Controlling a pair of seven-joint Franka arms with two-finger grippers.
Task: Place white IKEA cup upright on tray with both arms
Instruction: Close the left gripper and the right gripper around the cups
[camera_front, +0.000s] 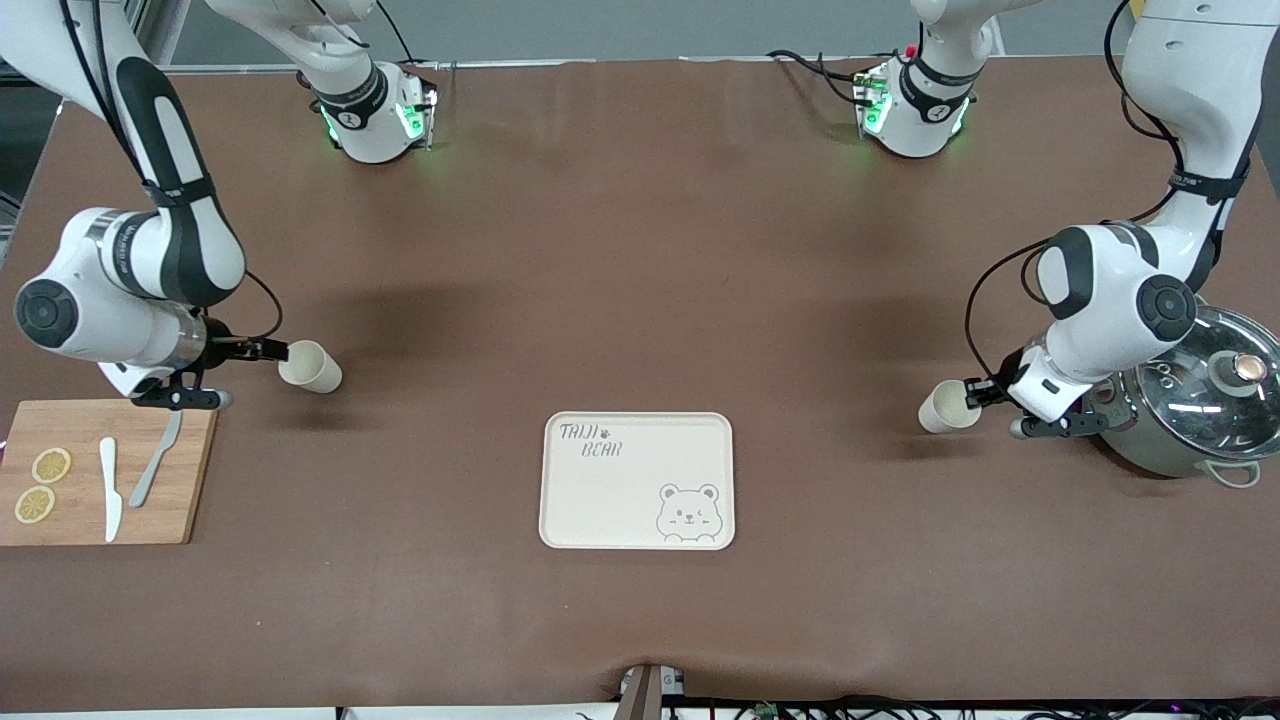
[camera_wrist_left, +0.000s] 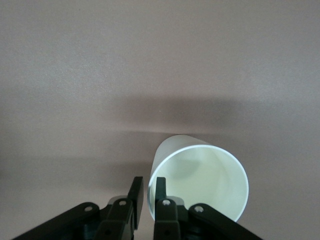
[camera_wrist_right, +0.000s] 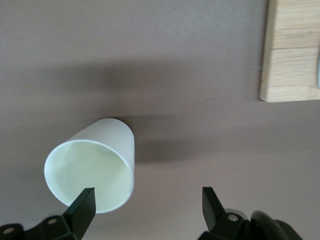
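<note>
Two white cups lie on their sides on the brown table. My left gripper (camera_front: 975, 392) is closing on the rim of one cup (camera_front: 945, 405), toward the left arm's end; in the left wrist view one finger (camera_wrist_left: 161, 197) is inside the cup (camera_wrist_left: 200, 180) and the other outside. My right gripper (camera_front: 268, 352) is open at the mouth of the other cup (camera_front: 310, 366); in the right wrist view one finger (camera_wrist_right: 82, 205) is in front of that cup's mouth (camera_wrist_right: 92, 165), not gripping. The cream tray (camera_front: 620, 500) lies empty mid-table, nearer the front camera than both cups.
A wooden cutting board (camera_front: 150, 520) with lemon slices, a white knife and a grey knife lies just nearer the front camera than my right gripper; its corner shows in the right wrist view (camera_wrist_right: 292, 50). A steel pot with glass lid (camera_front: 1200, 400) stands close beside my left wrist.
</note>
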